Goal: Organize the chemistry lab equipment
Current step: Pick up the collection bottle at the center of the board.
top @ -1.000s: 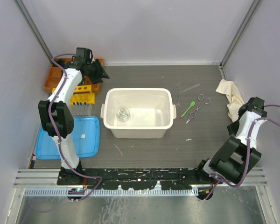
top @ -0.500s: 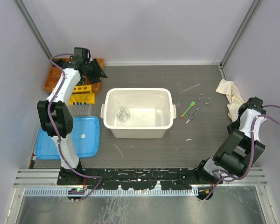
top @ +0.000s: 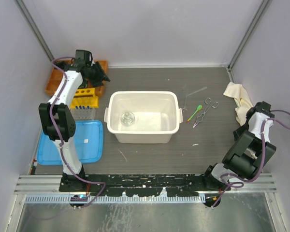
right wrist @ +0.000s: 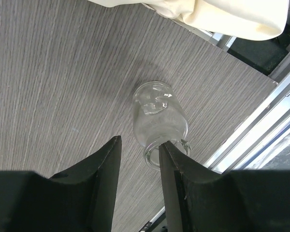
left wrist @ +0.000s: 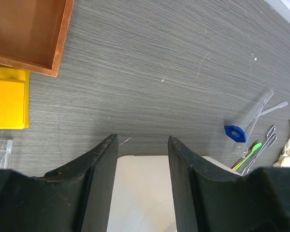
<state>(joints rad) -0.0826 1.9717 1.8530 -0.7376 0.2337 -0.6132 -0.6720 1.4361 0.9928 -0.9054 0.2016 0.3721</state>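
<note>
Tub [top: 143, 93] of white plastic sits just under the left gripper [left wrist: 142, 140], whose jaws stand apart and empty. Cream cloth [right wrist: 222, 14] lies beyond the right gripper [right wrist: 140, 142], its jaws likewise parted, holding nothing. A glass jar [right wrist: 159, 118] stands upright right at those fingertips, seemingly near the table edge; a glancing finger could knock it off. Forceps [top: 203, 114], green spoon [top: 198, 108] and blue cap [left wrist: 235, 133] lie well right of the left jaws.

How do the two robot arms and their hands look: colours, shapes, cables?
The left arm and right arm have white links with black joints and a thin purple cable looping alongside. The left hand and right hand each have two flat black fingers with tapered tips.
</note>
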